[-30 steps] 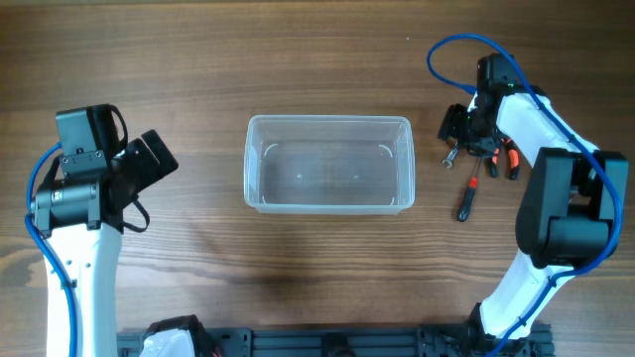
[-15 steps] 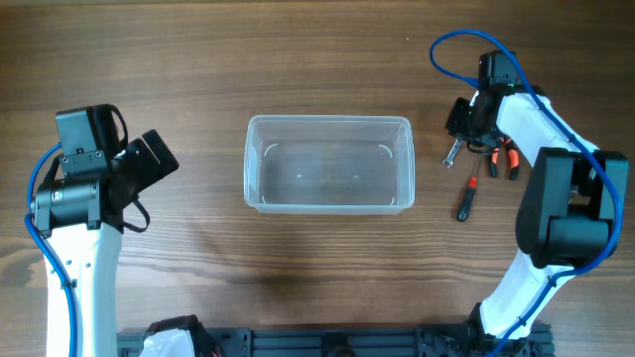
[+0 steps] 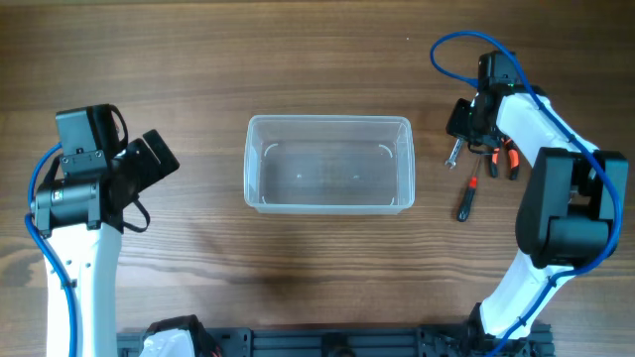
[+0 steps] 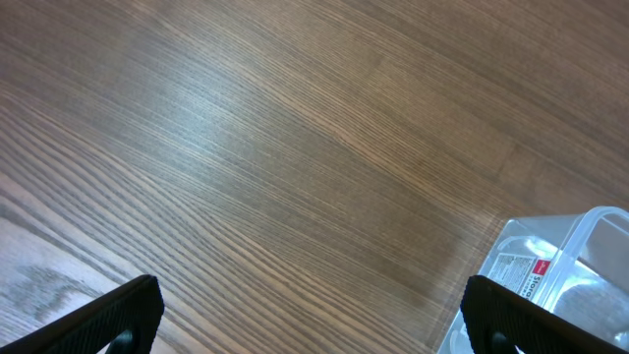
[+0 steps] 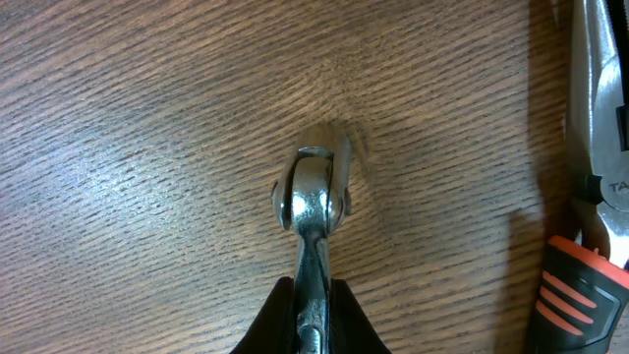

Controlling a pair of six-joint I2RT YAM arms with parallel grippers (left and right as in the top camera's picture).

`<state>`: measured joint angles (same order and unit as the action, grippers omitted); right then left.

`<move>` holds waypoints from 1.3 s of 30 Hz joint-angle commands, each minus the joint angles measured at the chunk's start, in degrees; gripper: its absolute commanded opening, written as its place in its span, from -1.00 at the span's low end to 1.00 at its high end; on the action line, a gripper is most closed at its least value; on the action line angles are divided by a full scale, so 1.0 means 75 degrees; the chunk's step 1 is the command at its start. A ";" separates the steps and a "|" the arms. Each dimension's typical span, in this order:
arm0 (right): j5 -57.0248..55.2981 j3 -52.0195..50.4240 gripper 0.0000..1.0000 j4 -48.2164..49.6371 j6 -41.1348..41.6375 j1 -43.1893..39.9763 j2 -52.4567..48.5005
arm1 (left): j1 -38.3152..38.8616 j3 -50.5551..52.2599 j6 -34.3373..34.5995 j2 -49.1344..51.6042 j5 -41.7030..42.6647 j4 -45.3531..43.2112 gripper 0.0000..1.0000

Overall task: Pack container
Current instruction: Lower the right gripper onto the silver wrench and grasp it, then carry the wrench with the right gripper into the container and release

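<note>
The container [image 3: 328, 121], a clear plastic tub, stands empty at the table's middle; one corner of it [image 4: 550, 280] shows at the lower right of the left wrist view. My right gripper [image 3: 462, 127] is to its right, shut on a silver wrench [image 3: 451, 155] that lies on the wood. In the right wrist view the wrench's head [image 5: 313, 197] sticks out ahead of the gripper [image 5: 313, 310], whose two black fingers press on its shaft. My left gripper [image 3: 151, 159] hangs open to the left of the tub, and the left wrist view shows this gripper [image 4: 313, 320] with only bare wood between its fingers.
Pliers [image 3: 508, 159] with orange-and-black handles lie just right of the wrench, and the right wrist view has the pliers [image 5: 590, 197] at its right edge. A screwdriver [image 3: 466, 198] with a red and black handle lies below them. A black rail runs along the table's front edge.
My right gripper has shifted slightly toward the table's back and its fingers have closed on the wrench. The left arm has not moved.
</note>
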<state>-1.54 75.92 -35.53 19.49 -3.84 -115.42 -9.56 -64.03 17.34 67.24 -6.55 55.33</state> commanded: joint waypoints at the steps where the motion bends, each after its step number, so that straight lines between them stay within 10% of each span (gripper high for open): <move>1: -0.0146 0.0073 -0.91 -0.0006 0.0026 0.0003 -0.0073 | -0.0055 -0.0064 0.0152 0.0029 0.0099 0.0006 0.99; 19: -0.0134 0.0580 -0.92 -0.0670 -0.1996 0.0300 0.2518 | -0.0055 -0.0064 0.0119 0.0029 0.0096 0.0003 0.99; 29: 0.1358 0.0577 -0.91 -0.1792 -0.6726 0.2716 0.3657 | -0.0055 -0.0064 -0.0082 0.0029 0.0096 0.0006 0.99; 39: 0.1821 0.0577 -0.91 -0.1495 -0.9136 0.4240 0.2588 | -0.0055 -0.0064 -0.0082 0.0029 0.0096 0.0006 1.00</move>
<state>8.38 79.92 -47.48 -38.35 26.57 -91.64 -9.56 -64.03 17.28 67.24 -6.52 55.33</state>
